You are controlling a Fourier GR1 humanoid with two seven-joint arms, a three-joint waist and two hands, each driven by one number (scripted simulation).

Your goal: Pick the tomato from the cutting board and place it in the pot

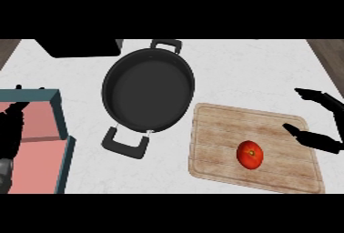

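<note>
A red tomato (250,154) lies on the wooden cutting board (222,132) at the right of the counter. The dark pot (149,89) with two handles stands left of the board, and nothing is inside it. My right hand (321,136) is open at the right edge of the view, thumb over the board's right side and fingers spread above it, a short way right of the tomato. At the far left, my left hand (11,129) rests open over a pink tray, fingers up.
A teal-rimmed pink tray (43,136) occupies the left edge. A black object (80,47) sits at the back left beyond the pot. White countertop (242,73) shows between the pot and the board's far side.
</note>
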